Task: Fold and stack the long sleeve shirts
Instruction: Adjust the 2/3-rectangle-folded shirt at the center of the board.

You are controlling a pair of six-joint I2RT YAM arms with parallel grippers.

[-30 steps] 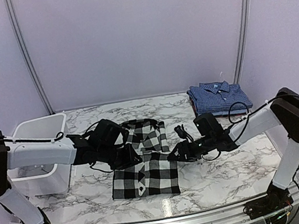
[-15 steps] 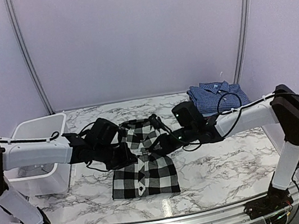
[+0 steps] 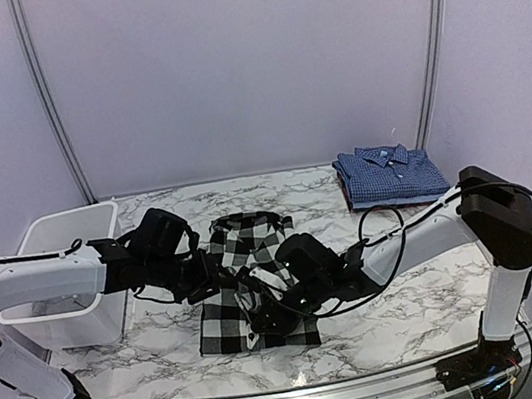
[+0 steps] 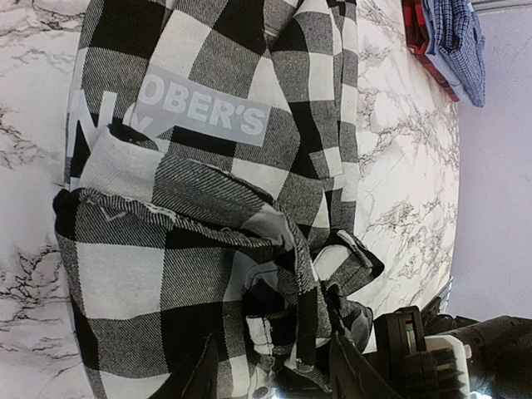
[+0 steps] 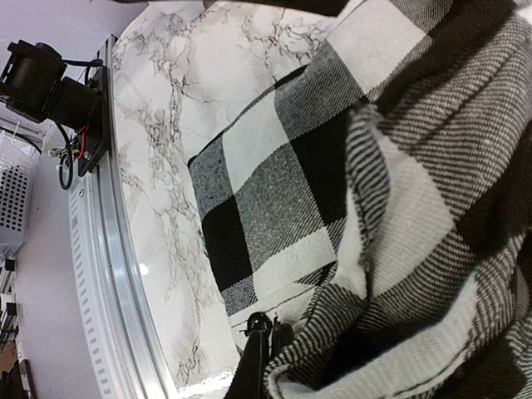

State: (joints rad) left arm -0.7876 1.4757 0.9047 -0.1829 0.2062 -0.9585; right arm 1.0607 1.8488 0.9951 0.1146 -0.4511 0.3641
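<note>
Marble-pattern table [image 3: 396, 316], both arms reaching in over the middle

- Buffalo-check shirt [image 3: 227, 325]: black and white, lying on the table at centre, partly folded. The lower part is flat towards the near edge and the upper part is rumpled. White block lettering [image 4: 204, 112] shows in the left wrist view, reading "OBER'S" where legible. A loose flap lies just below it, with a bunched ridge of cloth towards the gripper.
- Left gripper [image 4: 273, 376]: over the left side of the check shirt. Its fingers [image 4: 201, 372] stand clearly apart at a middling gap. Bunched cloth lies between them, with no pinch visible.
- Right gripper [image 5: 256, 366]: reaching across to the near middle of the same shirt, low over the cloth. Jaws closed together, with a gathered edge of the check fabric running into the tips, so it reads as pinched there. From that wrist the fabric rises in folds close to the lens. A flat corner of the shirt lies on the marble beyond, near the metal rail [image 5: 100, 249] at the table's front edge.
- Blue fine-checked shirt [image 3: 388, 172]: collared and folded, at the far right of the table, well apart from the check shirt and from both grippers. The left wrist view shows a red-patterned layer [image 4: 413, 18] beneath it.
- White plastic bin [image 3: 63, 230]: at the left edge of the table, beside the left arm. Contents cannot be made out
</note>
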